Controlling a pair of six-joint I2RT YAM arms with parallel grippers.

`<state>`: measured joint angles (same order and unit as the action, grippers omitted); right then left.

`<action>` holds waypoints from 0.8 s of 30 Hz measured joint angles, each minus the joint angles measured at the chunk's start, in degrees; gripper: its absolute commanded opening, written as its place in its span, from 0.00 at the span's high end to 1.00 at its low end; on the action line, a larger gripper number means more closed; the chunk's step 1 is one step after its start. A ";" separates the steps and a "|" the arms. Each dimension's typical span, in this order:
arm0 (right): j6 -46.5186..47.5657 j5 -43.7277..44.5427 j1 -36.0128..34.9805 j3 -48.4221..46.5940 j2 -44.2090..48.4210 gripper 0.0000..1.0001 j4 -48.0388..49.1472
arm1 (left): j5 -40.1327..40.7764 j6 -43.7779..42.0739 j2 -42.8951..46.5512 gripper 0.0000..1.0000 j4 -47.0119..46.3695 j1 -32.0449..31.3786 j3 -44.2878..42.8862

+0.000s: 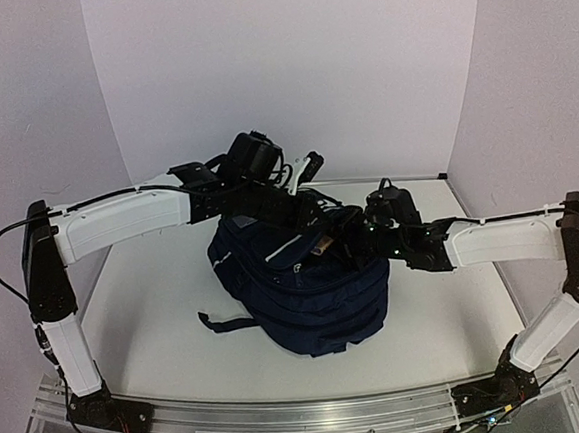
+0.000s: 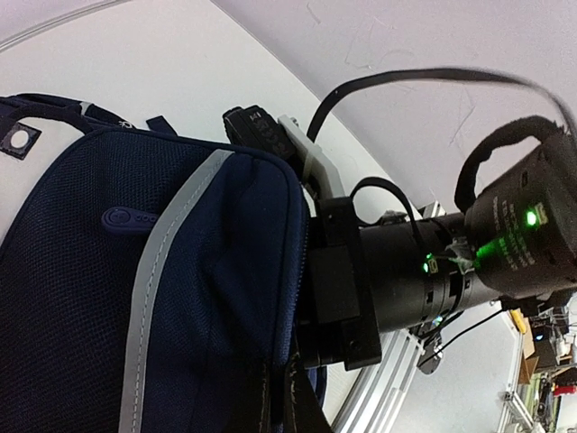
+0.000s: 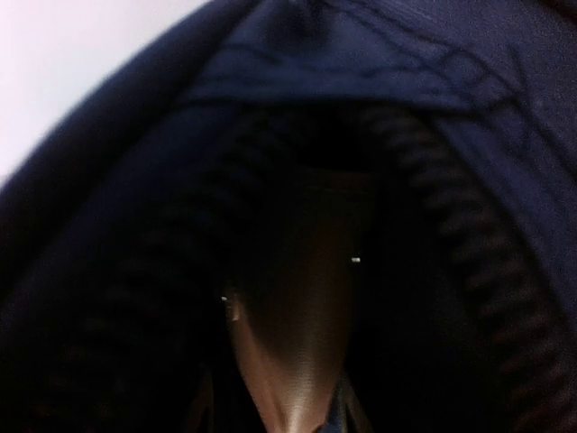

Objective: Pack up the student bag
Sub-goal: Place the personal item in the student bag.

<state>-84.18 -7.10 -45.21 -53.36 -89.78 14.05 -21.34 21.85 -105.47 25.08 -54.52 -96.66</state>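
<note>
enclosing the right pincer (image 1: pixel 349 238), the student bag (image 1: pixel 306 300) sits mid-table (image 1: pixel 158 327).

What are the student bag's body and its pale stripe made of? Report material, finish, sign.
Student bag: woven synthetic fabric, probably nylon or polyester, matte navy; a fine weave grain shows.
Stripe: smooth pale grey tape, possibly reflective; flatter and lighter than the cloth.

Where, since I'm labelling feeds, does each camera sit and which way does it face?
Top external: above, behind, facing down at the student bag; left arm and right arm show.
Left wrist: beside the bag's striped side, facing the right arm.
Right wrist: inside the bag, facing its dark interior; own body unclear.
Top and left-wrist share the right arm.
</note>
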 measured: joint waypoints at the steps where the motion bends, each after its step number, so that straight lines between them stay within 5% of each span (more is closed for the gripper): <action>1: 0.37 0.70 -0.19 0.02 0.21 0.37 -0.29 | -0.01 0.49 0.00 0.80 -0.55 -0.01 0.14; 5: 1.87 3.22 -0.59 2.30 4.59 0.27 -2.74 | -1.56 2.41 0.33 0.53 -3.93 -0.02 0.98; 8: 2.62 5.15 -0.93 4.98 11.51 0.22 -6.49 | -3.48 3.89 1.93 0.43 -5.78 0.52 3.46; 13: 4.11 8.07 -1.26 8.45 22.96 0.21 -14.21 | -5.52 7.62 7.91 0.36 -7.24 3.83 9.89; 18: 8.04 11.44 -1.85 8.96 32.48 0.31 -22.36 | -4.30 12.04 15.83 0.27 -8.80 9.20 17.78; 24: 17.13 12.89 -6.36 6.27 32.02 0.42 -28.68 | -0.91 19.00 23.81 0.23 -9.26 11.96 28.35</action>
<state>-67.05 5.79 -51.57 -47.09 -57.76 -14.64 -22.25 40.86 -81.66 15.82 -42.56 -68.31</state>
